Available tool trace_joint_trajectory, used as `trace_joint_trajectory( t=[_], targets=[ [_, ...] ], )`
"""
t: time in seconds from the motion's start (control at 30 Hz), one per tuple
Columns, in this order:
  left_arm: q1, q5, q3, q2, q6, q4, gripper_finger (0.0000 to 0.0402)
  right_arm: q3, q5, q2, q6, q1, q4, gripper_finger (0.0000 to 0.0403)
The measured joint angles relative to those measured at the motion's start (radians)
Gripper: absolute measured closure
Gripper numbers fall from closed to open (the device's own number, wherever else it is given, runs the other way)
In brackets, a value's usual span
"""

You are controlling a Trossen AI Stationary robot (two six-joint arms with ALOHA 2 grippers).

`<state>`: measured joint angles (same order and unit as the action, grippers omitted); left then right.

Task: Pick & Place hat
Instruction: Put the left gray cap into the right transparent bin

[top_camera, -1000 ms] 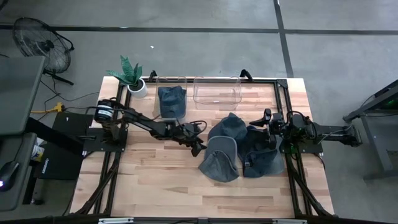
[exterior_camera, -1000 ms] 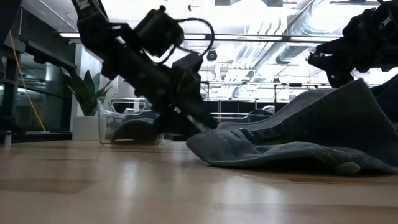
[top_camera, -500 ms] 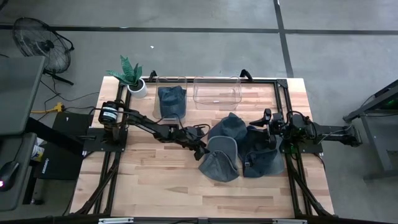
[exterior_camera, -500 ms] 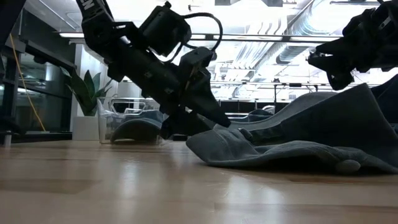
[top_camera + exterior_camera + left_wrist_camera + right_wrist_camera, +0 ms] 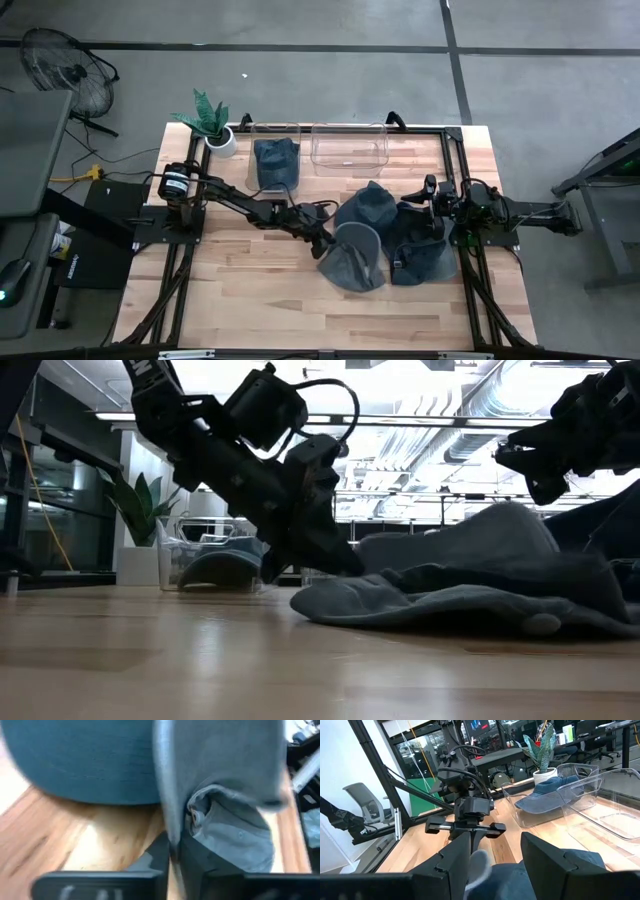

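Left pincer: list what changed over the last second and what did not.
The left pincer slid toward the nearest hat and shut on its edge, bunching the fabric up. The right pincer, the other hats and the hat in the bin stayed put.

You see a potted plant (image 5: 210,122) at the far left corner of the wooden table (image 5: 250,290) | a black floor fan (image 5: 62,66) stands on the grey floor, well apart from the table | a grey office chair (image 5: 364,805) shows in the room behind | a dark desk (image 5: 28,150) is left of the table
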<state>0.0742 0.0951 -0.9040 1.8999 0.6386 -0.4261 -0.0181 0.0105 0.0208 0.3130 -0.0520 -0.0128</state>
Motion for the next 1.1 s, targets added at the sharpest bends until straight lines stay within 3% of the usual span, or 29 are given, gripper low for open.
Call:
trace_joint_trajectory(
  t=[0.57,0.93,1.1],
  targets=[
    [-0.001,0.135,0.004,-0.041,-0.171,0.033,0.0394,0.0,0.0,0.0,0.0,0.0,0.0,0.0233],
    [-0.001,0.056,0.003,-0.248,-0.37,0.203,0.0394,0.0,0.001,0.0,-0.006,0.0,-0.002,0.0233],
    [-0.001,0.021,0.002,-0.303,-0.473,0.233,0.0394,0.0,0.003,0.0,-0.181,0.0,-0.006,0.0233]
  ],
)
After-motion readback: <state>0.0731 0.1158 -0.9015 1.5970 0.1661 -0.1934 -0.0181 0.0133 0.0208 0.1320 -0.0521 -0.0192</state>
